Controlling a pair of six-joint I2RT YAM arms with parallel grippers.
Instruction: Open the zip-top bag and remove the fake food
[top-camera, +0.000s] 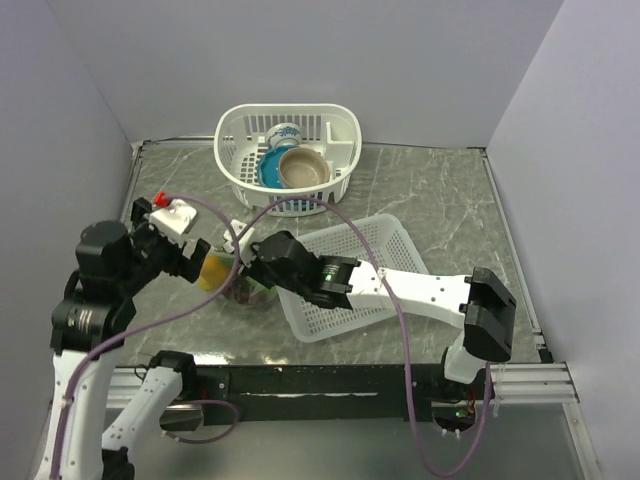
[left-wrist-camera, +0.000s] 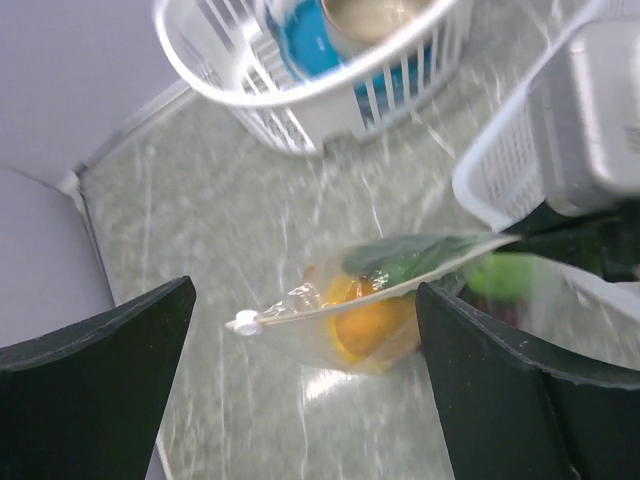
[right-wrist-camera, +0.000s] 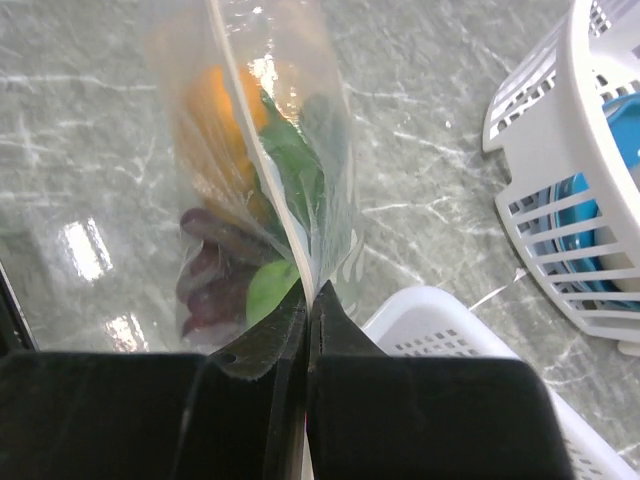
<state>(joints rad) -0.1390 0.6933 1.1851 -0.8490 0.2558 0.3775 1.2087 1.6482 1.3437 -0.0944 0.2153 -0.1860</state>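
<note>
Where the bench (top-camera: 450, 210) carries a round basket (top-camera: 232, 150) at its far edge and a flat basket (top-camera: 385, 238) nearer the front edge, the zip-top bag (right-wrist-camera: 250, 150) is just left of the flat one (toward the left edge), its zip strip pinched in the right gripper (right-wrist-camera: 310, 300); the left gripper (left-wrist-camera: 305, 290) is spread, the bag beyond its fingertips; fake food (right-wrist-camera: 215, 110) sits inside.
</note>
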